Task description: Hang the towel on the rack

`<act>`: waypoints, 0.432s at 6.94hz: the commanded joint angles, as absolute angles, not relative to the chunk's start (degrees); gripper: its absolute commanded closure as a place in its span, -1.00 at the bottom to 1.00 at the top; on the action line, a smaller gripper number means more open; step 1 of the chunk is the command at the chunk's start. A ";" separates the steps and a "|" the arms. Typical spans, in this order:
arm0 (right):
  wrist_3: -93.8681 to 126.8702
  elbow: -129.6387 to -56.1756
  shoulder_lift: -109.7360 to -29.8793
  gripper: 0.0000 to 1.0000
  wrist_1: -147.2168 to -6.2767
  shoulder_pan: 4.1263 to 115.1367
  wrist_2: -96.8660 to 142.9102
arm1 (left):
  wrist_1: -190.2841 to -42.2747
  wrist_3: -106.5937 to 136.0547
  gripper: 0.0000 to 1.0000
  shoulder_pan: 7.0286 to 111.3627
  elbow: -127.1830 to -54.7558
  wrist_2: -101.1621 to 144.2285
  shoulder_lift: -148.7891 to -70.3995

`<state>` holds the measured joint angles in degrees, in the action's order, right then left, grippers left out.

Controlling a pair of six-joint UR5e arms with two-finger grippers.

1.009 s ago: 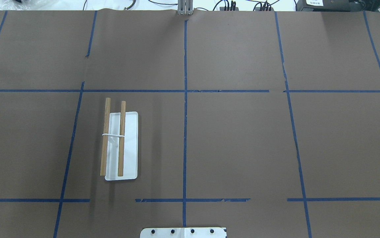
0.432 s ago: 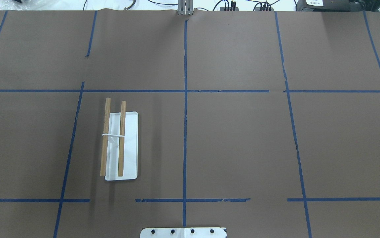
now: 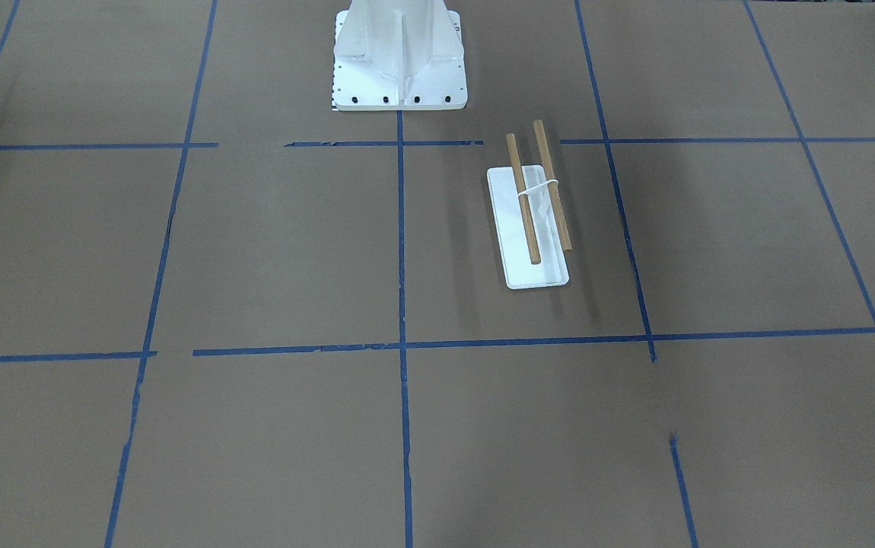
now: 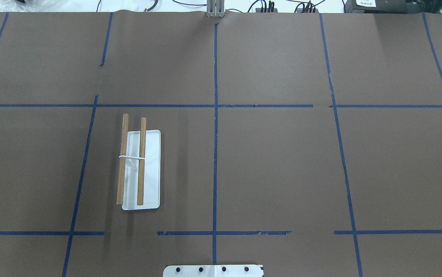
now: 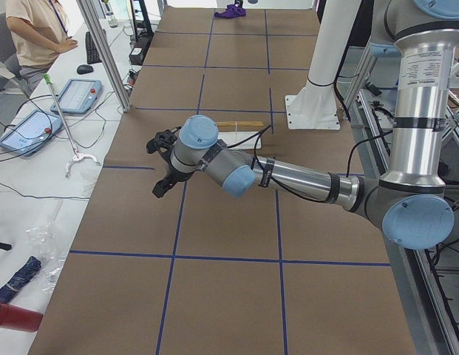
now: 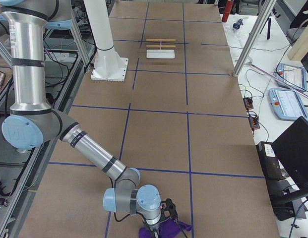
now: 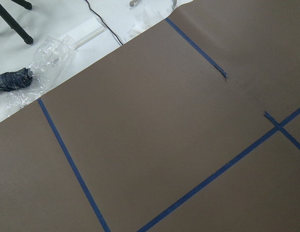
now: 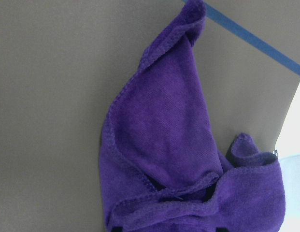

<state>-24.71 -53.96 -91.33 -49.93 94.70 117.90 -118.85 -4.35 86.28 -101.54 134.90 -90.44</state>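
The rack (image 4: 140, 169), a white flat base with two parallel wooden rods and a white bracket, stands left of the table's centre line; it also shows in the front-facing view (image 3: 529, 228). The purple towel (image 8: 174, 159) lies crumpled on the brown paper at the table's right end (image 6: 163, 230). My right gripper (image 6: 169, 218) is right at the towel; it is partly open, but I cannot tell whether it is closing. My left gripper (image 5: 157, 164) hovers over bare paper at the table's left end, away from the rack (image 5: 240, 126); it is wide open.
The large white bolted pedestal (image 3: 399, 61) stands at the robot's side, near the rack. Blue tape lines grid the brown paper. A plastic bag (image 7: 24, 79) lies past the table's left end. An operator (image 5: 37, 37) and tablets are beside the table.
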 commanded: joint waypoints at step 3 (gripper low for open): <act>-24.43 -53.53 -91.84 -0.40 -50.01 90.80 118.65 | -119.09 -4.39 -1.00 86.31 -101.78 134.91 -90.44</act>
